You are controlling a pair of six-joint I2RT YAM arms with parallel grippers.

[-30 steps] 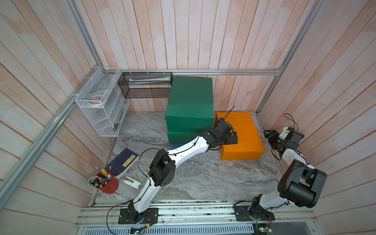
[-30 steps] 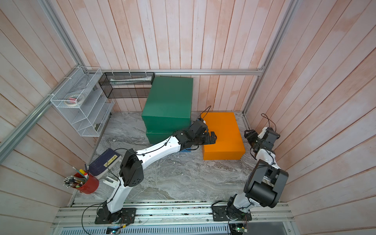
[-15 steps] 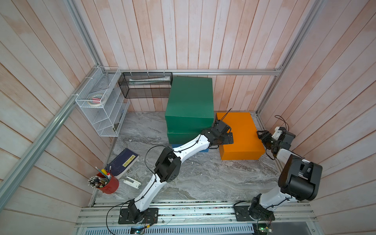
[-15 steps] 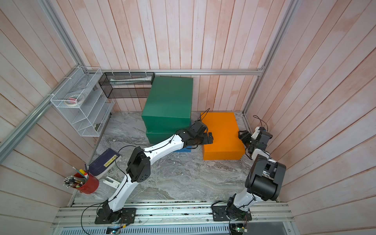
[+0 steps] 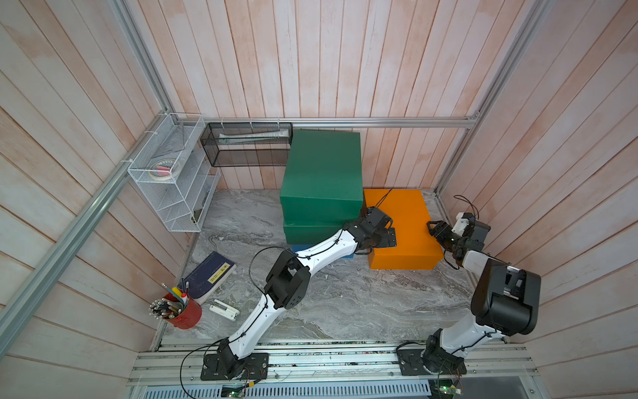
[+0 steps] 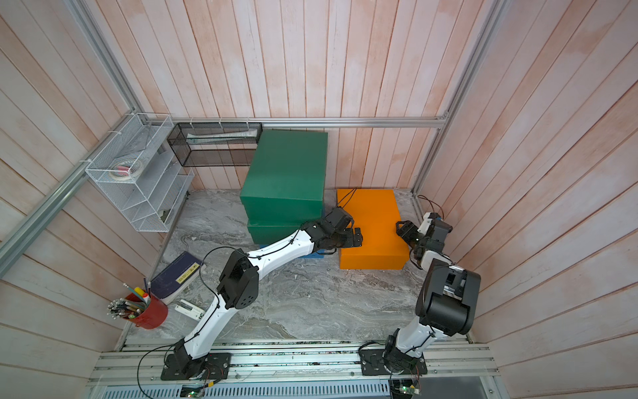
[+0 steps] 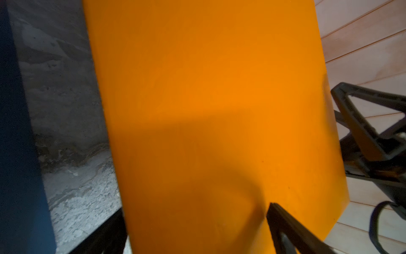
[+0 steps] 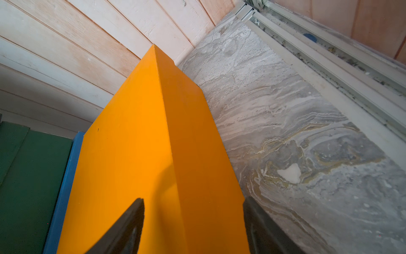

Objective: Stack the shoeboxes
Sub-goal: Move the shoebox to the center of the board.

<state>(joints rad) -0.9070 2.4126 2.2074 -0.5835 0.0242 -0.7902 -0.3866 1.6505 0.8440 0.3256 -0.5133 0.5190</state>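
Observation:
The orange shoebox lies flat on the marble table at the right. Next to it, two dark green shoeboxes, upper and lower, are stacked on a blue shoebox. My left gripper is open and straddles the orange shoebox's left edge, one finger down its side and one over the lid. My right gripper is open astride the orange shoebox's right top edge.
A navy book, a red pencil cup and a small white object lie at the front left. A white wire rack and a black mesh shelf hang on the walls. The right wall stands close behind my right arm.
My right gripper has moved left up to the orange shoebox's right edge and opened slightly wider. My left gripper has settled a little lower on the box's left edge.

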